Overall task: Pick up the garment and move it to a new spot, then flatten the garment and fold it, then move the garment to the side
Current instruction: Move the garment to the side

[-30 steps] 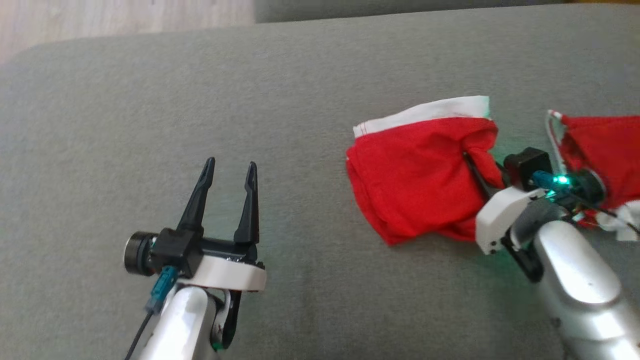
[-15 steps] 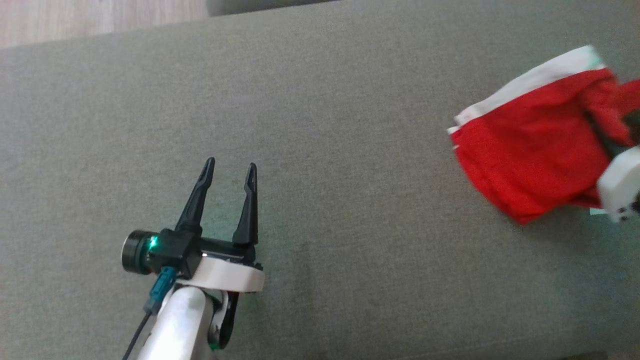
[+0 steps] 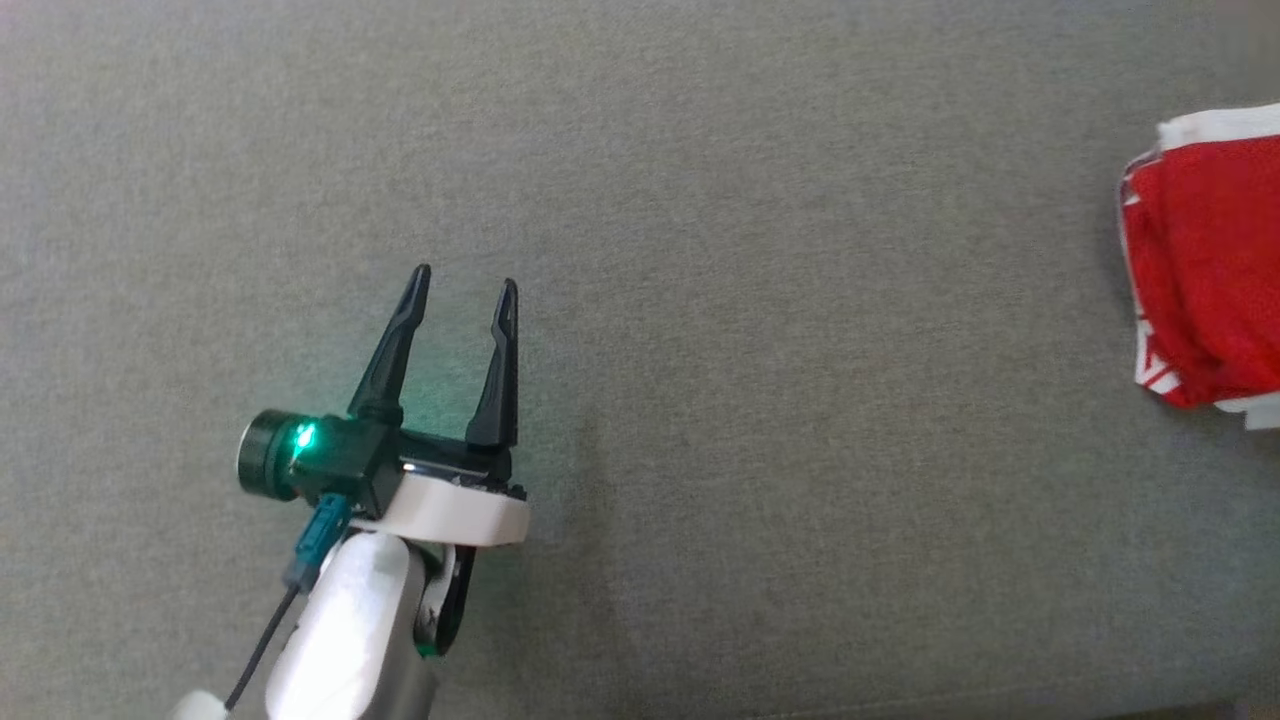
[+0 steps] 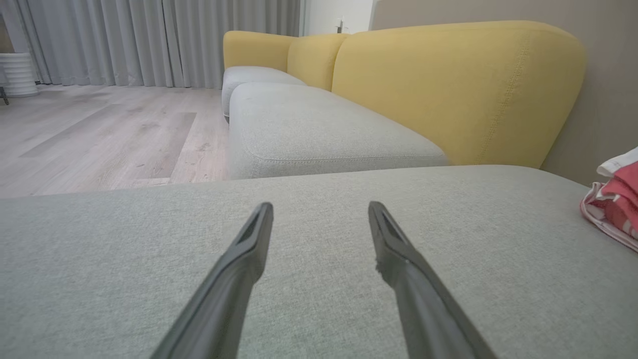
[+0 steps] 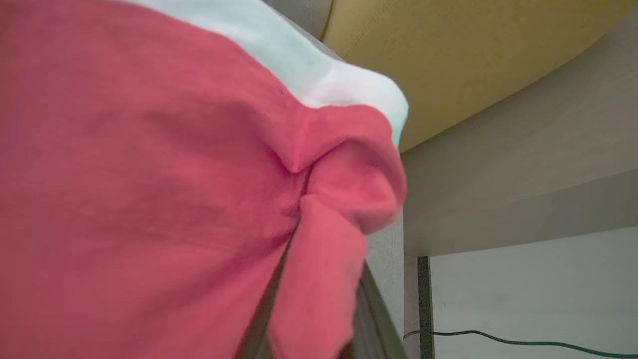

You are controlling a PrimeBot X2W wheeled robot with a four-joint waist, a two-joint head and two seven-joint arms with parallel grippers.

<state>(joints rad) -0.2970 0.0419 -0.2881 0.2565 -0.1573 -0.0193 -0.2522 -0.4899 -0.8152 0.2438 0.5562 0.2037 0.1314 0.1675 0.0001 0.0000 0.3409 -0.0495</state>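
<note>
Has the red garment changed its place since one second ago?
Yes. The garment went rightward: before, grey seat separated it from the striped pile; now they touch.

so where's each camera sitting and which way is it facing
Head view: above, looking down at the grey seat; left end effector open, red cloth at right edge.
Left wrist view: low over the seat, facing the yellow backrest; own fingers spread.
Right wrist view: close against the red garment, bunched between its dark fingers.
Shared: head and left wrist views both show the seat and red cloth.
</note>
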